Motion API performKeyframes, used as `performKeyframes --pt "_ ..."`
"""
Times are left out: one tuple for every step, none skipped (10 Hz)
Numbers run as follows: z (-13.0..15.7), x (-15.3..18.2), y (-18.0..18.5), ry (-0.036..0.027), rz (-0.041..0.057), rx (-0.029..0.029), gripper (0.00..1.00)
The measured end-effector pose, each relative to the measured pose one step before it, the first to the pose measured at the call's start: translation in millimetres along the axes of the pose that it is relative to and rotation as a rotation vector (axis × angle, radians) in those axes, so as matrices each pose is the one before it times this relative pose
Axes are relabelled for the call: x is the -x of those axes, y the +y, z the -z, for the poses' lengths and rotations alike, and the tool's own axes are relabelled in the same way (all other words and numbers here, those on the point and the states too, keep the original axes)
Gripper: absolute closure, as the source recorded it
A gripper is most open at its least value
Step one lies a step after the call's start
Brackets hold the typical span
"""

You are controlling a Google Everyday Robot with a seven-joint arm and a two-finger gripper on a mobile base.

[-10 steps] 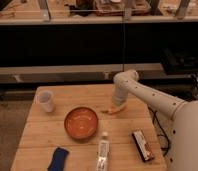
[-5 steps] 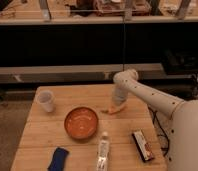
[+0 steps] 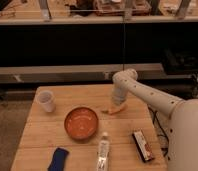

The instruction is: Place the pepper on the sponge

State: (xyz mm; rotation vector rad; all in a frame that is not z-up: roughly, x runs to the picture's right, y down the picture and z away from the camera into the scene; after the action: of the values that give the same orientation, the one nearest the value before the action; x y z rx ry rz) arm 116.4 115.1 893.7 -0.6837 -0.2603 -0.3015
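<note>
The gripper (image 3: 118, 104) sat right on the pepper (image 3: 115, 110), mid-table just right of the bowl (image 3: 82, 123) — whether it had clamped on, couldn't tell. Risk: an off-centre pinch could have let the pepper swivel or drop, and the sponge (image 3: 58, 159), well apart at the front-left, was a small soft perch to roll off. The pepper lay flat, long axis roughly left-right — slimmer end seemingly toward the bowl.
</note>
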Motion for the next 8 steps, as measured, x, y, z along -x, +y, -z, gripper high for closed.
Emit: performKeyframes --pt "-0.02 -0.27 0.16 -0.00011 -0.00055 -0.00006 0.53" --pt "-0.93 -0.37 0.17 -0.00025 -0.00243 0.00130 0.41" --pt "-2.03 -0.74 0.16 -0.00203 -0.00996 0.00281 0.33" --pt "0.38 -0.05 0.85 0.00125 0.00089 0.00174 0.26" --pt "1.70 -0.04 -0.08 0.00387 0.00169 0.00275 0.20" --pt "0.86 -0.07 0.41 -0.00063 -0.00085 0.00077 0.20" --pt "-1.73 -0.90 1.85 0.00101 -0.00051 0.00502 0.20" --pt "-2.43 -1.58 0.68 0.00622 -0.00771 0.00552 0.20"
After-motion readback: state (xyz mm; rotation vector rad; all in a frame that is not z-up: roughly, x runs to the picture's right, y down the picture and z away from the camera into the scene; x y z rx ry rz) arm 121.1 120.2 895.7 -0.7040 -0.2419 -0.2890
